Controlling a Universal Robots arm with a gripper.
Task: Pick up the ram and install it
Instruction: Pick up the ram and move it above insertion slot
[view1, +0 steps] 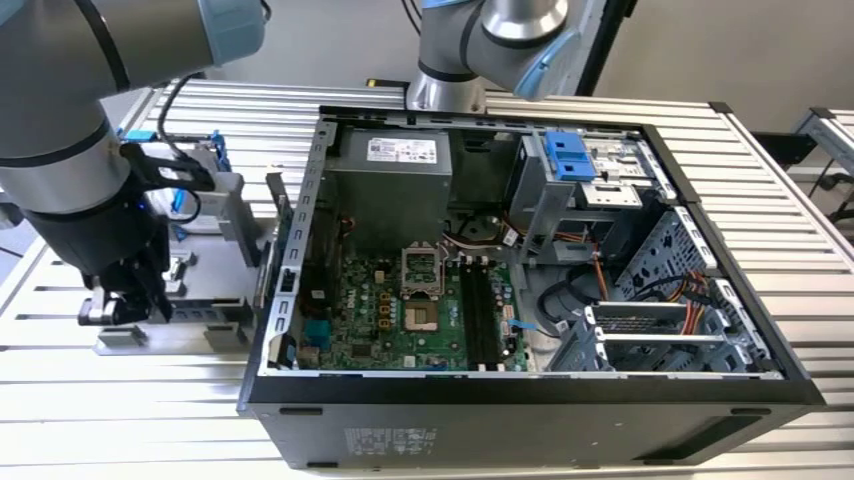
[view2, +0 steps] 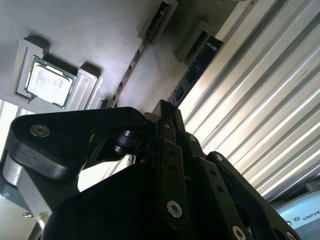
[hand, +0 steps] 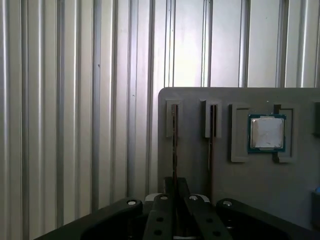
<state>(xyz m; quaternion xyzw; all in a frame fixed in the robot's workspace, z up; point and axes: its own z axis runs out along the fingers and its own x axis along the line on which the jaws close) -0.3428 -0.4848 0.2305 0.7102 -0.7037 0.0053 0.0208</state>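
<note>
One long, thin, dark ram stick (hand: 174, 140) hangs edge-on just above the flat grey plastic holder (hand: 200, 170), and the black end effector (hand: 175, 184) is closed around it. A small square silver processor chip (hand: 267, 132) lies in a pocket of the same holder. In the exterior view the grey robot arm (view1: 67, 150) reaches straight down, wrist vertical, on the exterior view's left of the open black computer case (view1: 534, 400), over the ribbed metal counter (view1: 801, 250).

Open case (view1: 534, 415) lies on its side on slatted table (view1: 761, 180). Motherboard (view1: 387, 310) is exposed, with power supply (view1: 394, 150) and blue bracket (view1: 571, 155) at the far end. Grey fixture (view1: 214, 330) sits just beside the case, on the exterior view's left. In the first wrist view, processor (hand: 267, 132) rests in a fixture pocket.
</note>
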